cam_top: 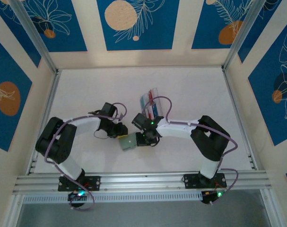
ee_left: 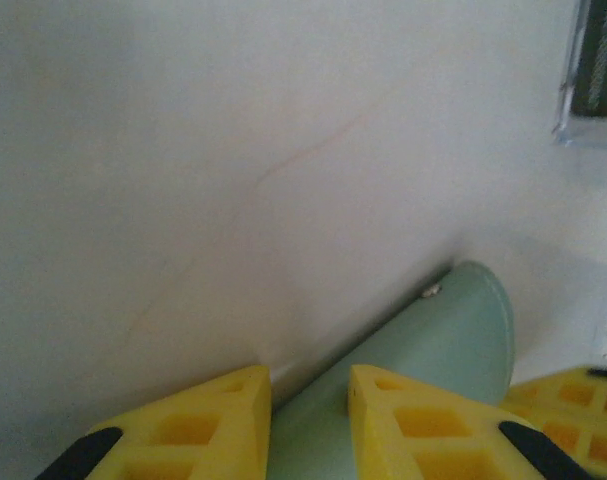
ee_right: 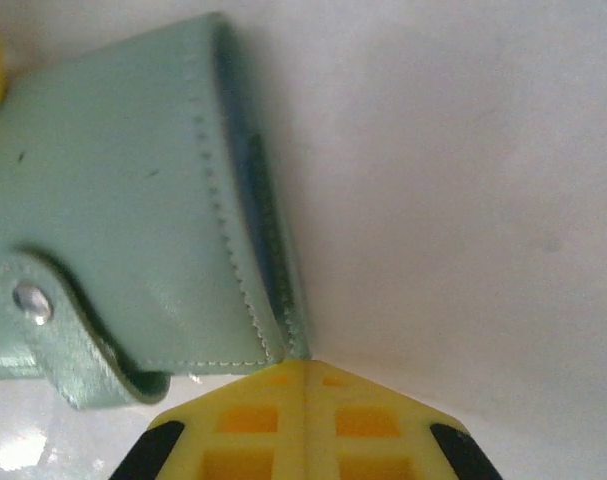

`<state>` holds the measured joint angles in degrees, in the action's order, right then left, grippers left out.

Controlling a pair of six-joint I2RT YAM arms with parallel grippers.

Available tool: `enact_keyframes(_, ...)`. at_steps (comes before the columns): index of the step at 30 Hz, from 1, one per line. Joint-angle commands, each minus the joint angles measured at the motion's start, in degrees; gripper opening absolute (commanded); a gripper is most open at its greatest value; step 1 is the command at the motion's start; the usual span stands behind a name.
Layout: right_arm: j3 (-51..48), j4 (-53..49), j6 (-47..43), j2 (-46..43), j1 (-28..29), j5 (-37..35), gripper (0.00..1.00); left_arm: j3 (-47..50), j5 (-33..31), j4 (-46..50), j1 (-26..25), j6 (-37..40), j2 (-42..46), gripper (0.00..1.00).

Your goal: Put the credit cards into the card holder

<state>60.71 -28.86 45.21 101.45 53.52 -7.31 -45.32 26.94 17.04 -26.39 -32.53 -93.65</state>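
Card holder (cam_top: pixel 128 142) lies on the worktop (cam_top: pixel 190 90), near the front and between the two arms.

Left end effector (ee_left: pixel 308 385): yellow fingers set close on either side of the card holder's (ee_left: pixel 443 340) soft edge, green material running through the gap. Reads as a clamp that pins the wallet.

Right end effector (ee_right: pixel 303 375): fingertips pressed together with nothing between them, tip resting at the corner of the card holder (ee_right: pixel 123 190), just at its open mouth. From above, the right end effector (cam_top: pixel 144 138) and the left end effector (cam_top: pixel 118 131) flank the wallet.

Snap tab (ee_right: pixel 31 300) is folded over the front and fastened.

Dark blue edge (ee_right: pixel 251 190) shows inside the mouth, along the stitched lip. Probably one card seated or nearly so; cannot confirm it is a card, nor count what is inside.

Clear box (cam_top: pixel 152 94) stands farther back on the worktop, just beyond the right wrist. Credit cards (cam_top: pixel 150 103) in it show red and bluish stripes, so some wait there for transfer.

Judgement: task under way, not finished. Perhaps one card in; the rest to be fetched from the box and slid in.
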Motion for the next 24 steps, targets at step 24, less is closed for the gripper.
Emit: enact_keyframes(24,7.7,-8.3,1.0,-3.5,3.8,-2.3,0.25,11.9,-1.5,-3.7,-5.9,-18.2,21.9,0.1)
